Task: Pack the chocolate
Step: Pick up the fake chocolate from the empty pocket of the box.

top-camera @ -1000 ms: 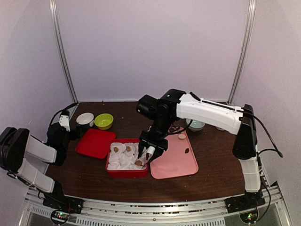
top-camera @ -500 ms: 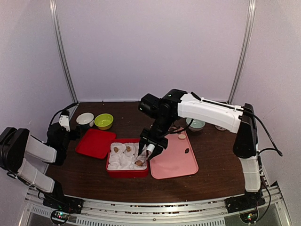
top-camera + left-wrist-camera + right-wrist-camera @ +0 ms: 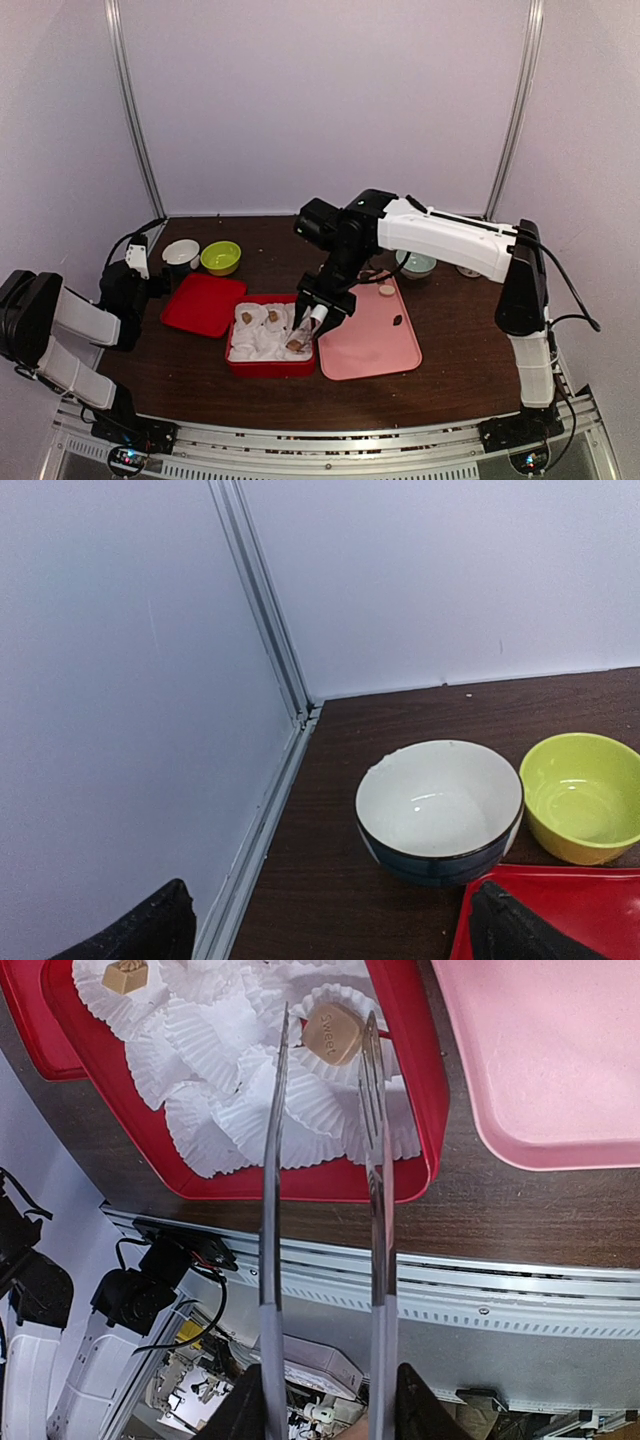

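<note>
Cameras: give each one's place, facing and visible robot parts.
Top external: above and behind, looking down on the table; left arm and right arm show.
Left wrist: on the left arm, facing the white bowl and green bowl; open left gripper shows.
Right wrist: looking down the right gripper's tongs at chocolate in the red box.
Shared: top and right wrist show that box.

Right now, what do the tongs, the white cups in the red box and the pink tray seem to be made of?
The tongs: metal, probably polished steel; silvery with bright reflections. The white cups: thin paper; fine pleated, crumpled walls. The pink tray: likely plastic; smooth, uniform colour, soft sheen.
</note>
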`<state>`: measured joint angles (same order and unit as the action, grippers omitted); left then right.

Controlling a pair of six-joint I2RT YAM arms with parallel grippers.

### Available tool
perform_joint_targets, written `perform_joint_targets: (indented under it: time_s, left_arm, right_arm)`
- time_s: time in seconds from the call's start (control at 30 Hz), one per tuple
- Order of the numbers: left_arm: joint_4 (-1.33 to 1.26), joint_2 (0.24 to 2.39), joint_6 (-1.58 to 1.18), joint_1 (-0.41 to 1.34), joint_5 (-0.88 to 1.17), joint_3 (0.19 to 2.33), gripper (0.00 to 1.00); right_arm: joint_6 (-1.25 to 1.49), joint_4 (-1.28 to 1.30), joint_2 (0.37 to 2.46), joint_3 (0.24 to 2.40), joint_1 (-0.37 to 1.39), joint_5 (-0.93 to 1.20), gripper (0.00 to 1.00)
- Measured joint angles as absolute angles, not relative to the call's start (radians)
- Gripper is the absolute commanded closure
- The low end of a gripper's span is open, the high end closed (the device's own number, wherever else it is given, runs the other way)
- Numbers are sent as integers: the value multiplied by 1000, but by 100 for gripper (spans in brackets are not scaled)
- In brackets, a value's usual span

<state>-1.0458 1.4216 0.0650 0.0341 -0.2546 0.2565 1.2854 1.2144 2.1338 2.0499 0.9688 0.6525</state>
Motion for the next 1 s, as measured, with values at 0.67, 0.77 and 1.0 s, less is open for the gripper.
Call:
perform_joint_targets:
  time_s: [0.67,0.77,1.0]
  left_arm:
    - [-1046,1422,65,34,-255,257,2]
    - [-1046,1422,65,34,-255,257,2]
    - [-1046,1422,65,34,-255,257,2]
  right_arm:
    - [1281,1198,2156,2050,960,656,67]
    - [1279,1197,2156,2050,958,656,71]
    - [1279,1198,2155,2050,955,655,71]
